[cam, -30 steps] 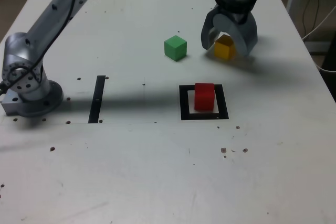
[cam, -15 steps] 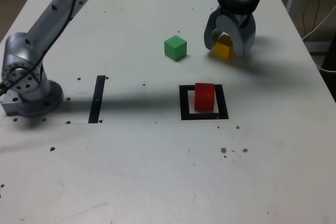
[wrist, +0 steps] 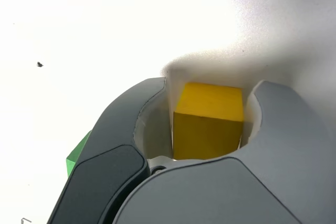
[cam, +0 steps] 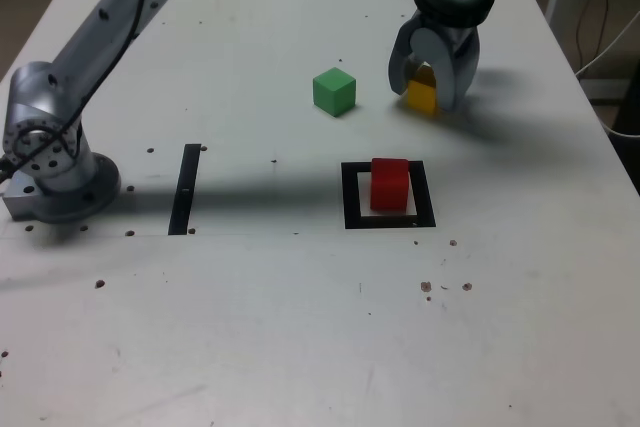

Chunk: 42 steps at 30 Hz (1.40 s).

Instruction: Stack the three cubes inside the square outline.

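Between the fingers [wrist: 131,124], yellow cube [wrist: 209,121], seemingly square to them.

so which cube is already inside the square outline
The red cube: it sits within the square outline. The green cube stands on bare table, and the yellow cube is between the claw's jaws.

We see the small matte red cube [cam: 390,184] sitting upright inside the flat black square outline with a white centre [cam: 352,197], filling most of that white patch. At about eleven o'clock from it, well apart, the matching matte green cube [cam: 334,91] rests on the white table, turned so one corner faces us. At about one o'clock from the red one, the matte yellow cube [cam: 421,96] [wrist: 208,120] stands level with the green, to its three o'clock, largely hidden in the exterior view.
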{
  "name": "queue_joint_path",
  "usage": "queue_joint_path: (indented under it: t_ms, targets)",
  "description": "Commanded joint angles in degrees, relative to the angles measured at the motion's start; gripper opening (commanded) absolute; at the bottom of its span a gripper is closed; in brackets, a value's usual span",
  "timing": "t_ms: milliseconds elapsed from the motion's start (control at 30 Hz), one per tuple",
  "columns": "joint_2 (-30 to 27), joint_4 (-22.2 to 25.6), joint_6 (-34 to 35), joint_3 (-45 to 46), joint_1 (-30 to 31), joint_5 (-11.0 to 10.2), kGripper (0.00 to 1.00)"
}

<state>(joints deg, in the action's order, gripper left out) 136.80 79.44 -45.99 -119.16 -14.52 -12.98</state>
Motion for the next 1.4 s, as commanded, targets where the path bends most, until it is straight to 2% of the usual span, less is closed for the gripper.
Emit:
queue_joint_path:
  t_ms: [0,300,733,1033,1200,1367]
  targets:
    - [0.1,0.1,0.0,0.1,0.0,-0.1,0.37]
    - [-1.0,0.6,0.5,0.2,0.0,-0.2,0.37]
    - [-9.5,3.0,2.5,3.9,0.6,-0.5,0.37]
    - [-11.3,3.9,3.8,4.9,1.5,-0.6,0.37]
    - [-12.8,5.1,7.4,6.4,2.4,-0.3,0.37]
    - [-14.8,6.6,14.2,8.0,4.9,0.7,0.37]
